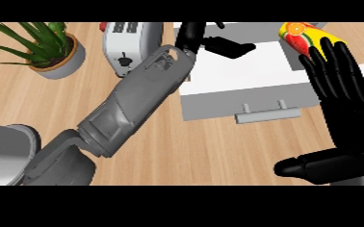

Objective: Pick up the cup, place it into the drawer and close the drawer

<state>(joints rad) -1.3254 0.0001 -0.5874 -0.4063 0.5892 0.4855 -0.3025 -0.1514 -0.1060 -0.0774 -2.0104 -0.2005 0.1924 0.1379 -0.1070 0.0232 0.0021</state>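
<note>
Left hand [213,41] reaches across over the open drawer [241,72]; fingers look curled, one dark part stretching toward the drawer's right side, but whether they close round anything cannot be told, since nothing shows between them. Right hand [334,77] at the right edge, beside the drawer: fingers straight, spread and pointing up, thumb out low; resting. Cup: cannot be made out for certain. The only candidate is a bright yellow, red and orange object [300,36] just beyond the drawer's right rear corner, partly hidden by the right hand's fingertips; identity uncertain. Judgement: if that is the cup, it should be light, stiff and smooth-walled, so prone to slip; take it round the middle of its side wall, not the rim. Drawer interior is white and bare where visible, grey front panel with a bar handle [268,114] on the near side; closing will mean pushing that panel away. Light wooden counter [213,149] around it. Left of the drawer: a white toaster [128,43], then a potted plant [46,48] further left. Grey rounded appliance [14,154] well to the near left.
</note>
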